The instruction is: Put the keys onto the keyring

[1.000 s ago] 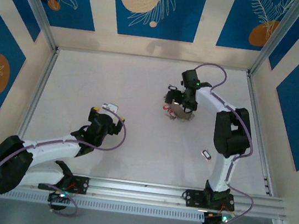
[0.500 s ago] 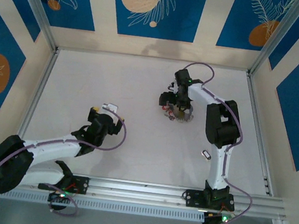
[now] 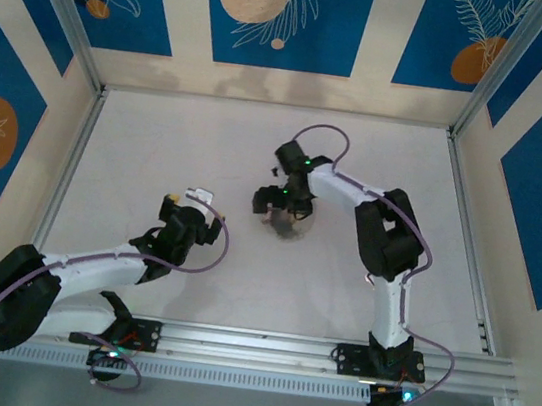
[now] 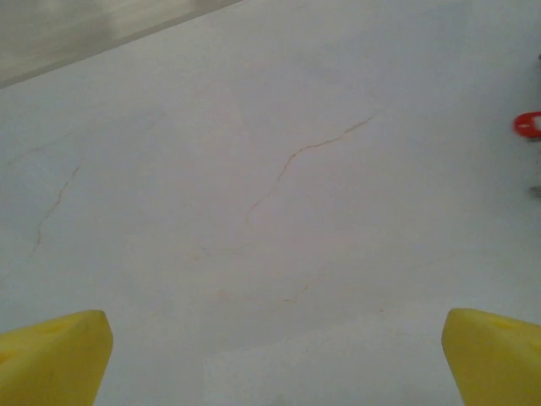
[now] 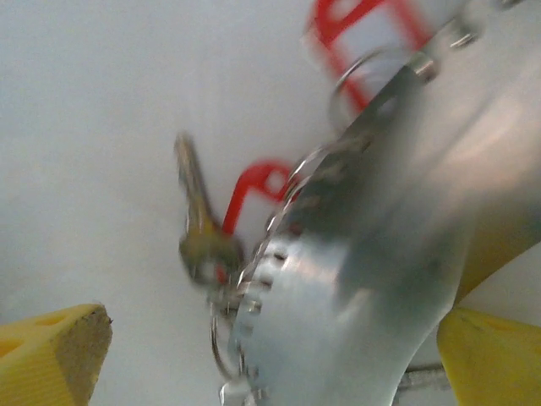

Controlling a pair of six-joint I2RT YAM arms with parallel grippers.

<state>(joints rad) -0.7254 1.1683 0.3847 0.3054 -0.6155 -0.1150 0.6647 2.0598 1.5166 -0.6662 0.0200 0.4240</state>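
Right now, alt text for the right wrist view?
A blurred, curved silvery metal piece sits close to the camera between two wide-apart yellow fingers. Behind it, on the white table, lie a small key and red plastic tags.

Overhead view looking down, wrist views close over table [image 3: 179,140]

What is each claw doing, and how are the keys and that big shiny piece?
Left claw: wide open, holding nothing.
Right claw: wide open, around the key bunch.
Keys: bunched together with red tags, blurry.
Shiny metal piece: between the right claw's tips, a gap beside one tip, blurry.
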